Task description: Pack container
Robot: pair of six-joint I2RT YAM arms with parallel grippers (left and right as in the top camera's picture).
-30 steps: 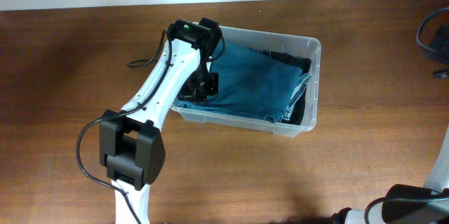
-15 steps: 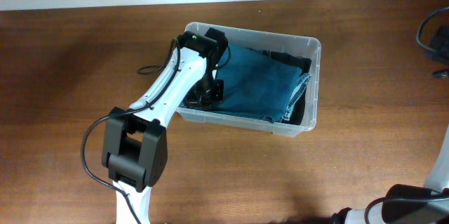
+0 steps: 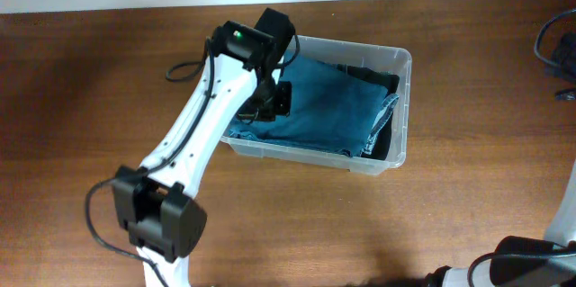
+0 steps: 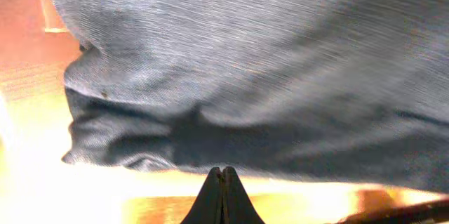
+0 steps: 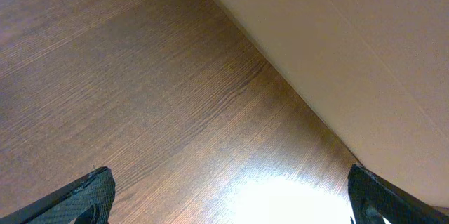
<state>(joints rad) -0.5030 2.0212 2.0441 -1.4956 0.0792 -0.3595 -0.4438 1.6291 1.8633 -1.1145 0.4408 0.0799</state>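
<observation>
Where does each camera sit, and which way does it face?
Overhead: above the table, looking straight down on the container and the left arm.
Left wrist: over the container, facing the folded denim close up; shut left gripper shows.
Right wrist: high over the table toward a pale wall; open right gripper shows.
Shared: overhead and left wrist both see the denim.

The container (image 3: 402,116) was clear plastic, smooth and faintly glossy at its walls. The cloth (image 3: 328,107) inside was blue denim, matt, with a fine ribbed weave visible up close. The table (image 3: 468,197) was brown wood grain with a satin sheen and some glare; the arm (image 3: 202,125) was smooth white plastic with matt black fittings.
</observation>
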